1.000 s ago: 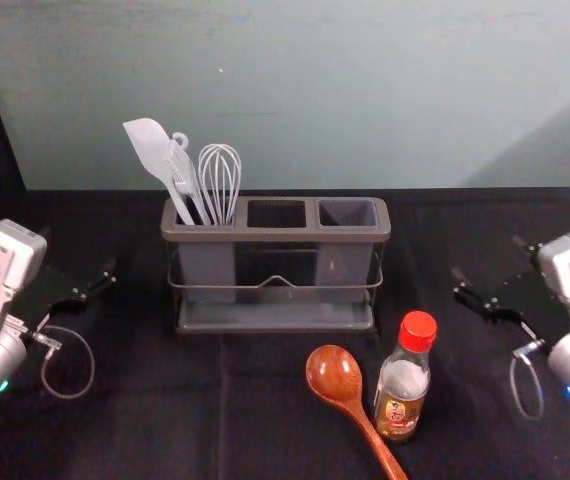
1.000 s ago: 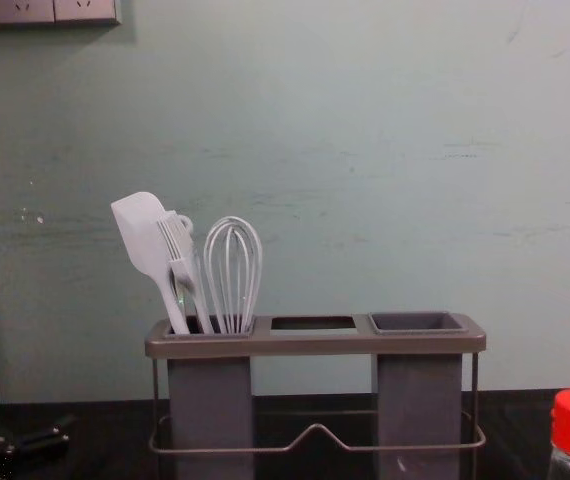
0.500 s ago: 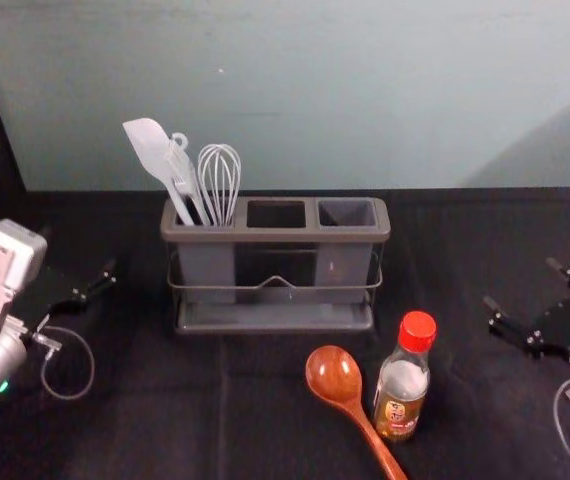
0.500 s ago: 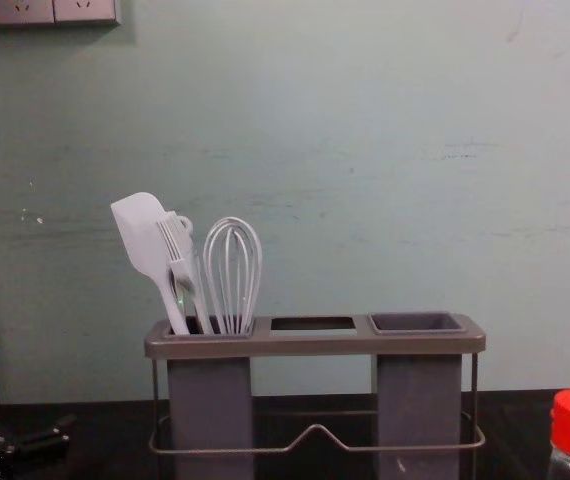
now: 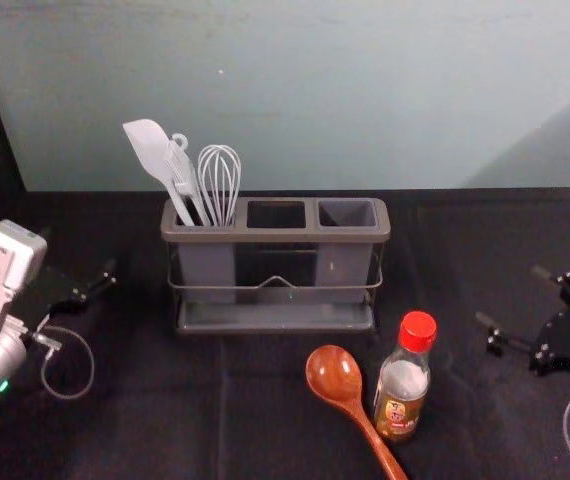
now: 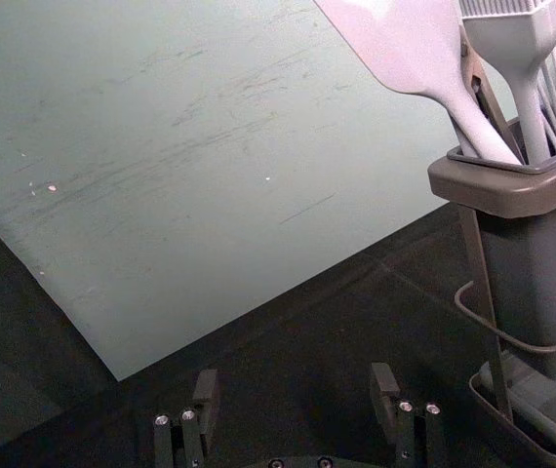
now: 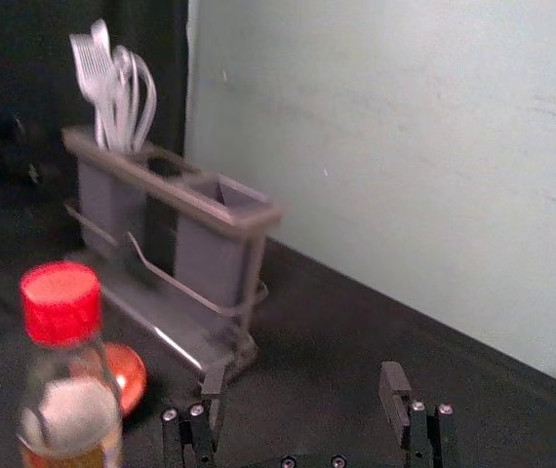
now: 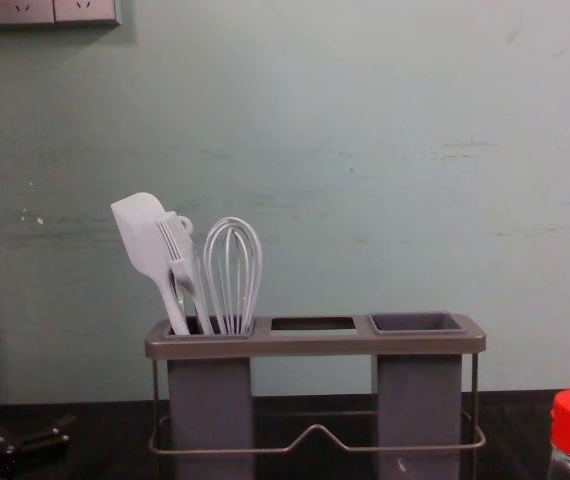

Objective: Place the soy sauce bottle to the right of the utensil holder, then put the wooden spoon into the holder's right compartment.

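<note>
My right gripper (image 5: pixel 510 296) stands open at the right of the head view, to the right of the soy sauce bottle (image 5: pixel 403 382). In the right wrist view the gripper (image 7: pixel 302 395) has nothing between its fingers, and the red-capped bottle (image 7: pixel 68 390) stands off to one side. The wooden spoon (image 5: pixel 334 374) lies left of the bottle, bowl toward the utensil holder (image 5: pixel 275 236). The holder's right compartment (image 5: pixel 347 213) is empty. My left gripper (image 5: pixel 80 283) is parked at the left; in the left wrist view the gripper (image 6: pixel 293 395) is open.
A white spatula (image 5: pixel 151 152), a brush and a whisk (image 5: pixel 219 178) stand in the holder's left compartment. Behind the black-covered table (image 5: pixel 475 230) rises a pale green wall. Open tabletop lies between the bottle and my right gripper.
My right gripper has moved outward to the right and lower in the head view. My left gripper, the bottle, spoon and holder have stayed put.
</note>
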Robot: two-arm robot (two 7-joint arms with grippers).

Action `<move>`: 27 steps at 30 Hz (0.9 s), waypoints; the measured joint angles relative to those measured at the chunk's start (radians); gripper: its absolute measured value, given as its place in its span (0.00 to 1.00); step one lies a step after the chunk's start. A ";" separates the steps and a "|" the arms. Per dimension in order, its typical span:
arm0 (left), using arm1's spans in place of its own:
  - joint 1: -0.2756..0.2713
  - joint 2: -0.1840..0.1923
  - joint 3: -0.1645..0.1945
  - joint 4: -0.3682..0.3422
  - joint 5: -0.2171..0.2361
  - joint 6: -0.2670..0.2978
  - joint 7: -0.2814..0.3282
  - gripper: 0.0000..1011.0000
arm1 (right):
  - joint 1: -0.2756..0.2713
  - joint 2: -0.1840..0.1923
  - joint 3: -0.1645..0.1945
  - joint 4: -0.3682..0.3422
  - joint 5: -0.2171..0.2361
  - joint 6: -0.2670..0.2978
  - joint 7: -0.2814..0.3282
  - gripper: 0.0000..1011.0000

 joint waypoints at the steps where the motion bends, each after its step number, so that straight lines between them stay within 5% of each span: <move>1: 0.000 0.000 0.000 0.000 0.000 0.000 0.000 1.00 | -0.012 -0.001 0.017 -0.011 0.033 -0.009 0.019 0.99; 6: 0.000 0.000 0.000 0.000 0.000 0.000 0.000 1.00 | -0.059 -0.011 0.074 -0.055 0.139 -0.038 0.077 0.99; 14: 0.000 0.000 0.000 0.000 0.000 0.000 0.000 1.00 | -0.100 -0.028 0.110 -0.118 0.230 -0.045 0.145 0.99; 27: 0.000 0.000 0.000 0.000 0.000 0.000 0.000 1.00 | -0.042 -0.082 0.020 -0.125 0.188 0.014 0.198 0.99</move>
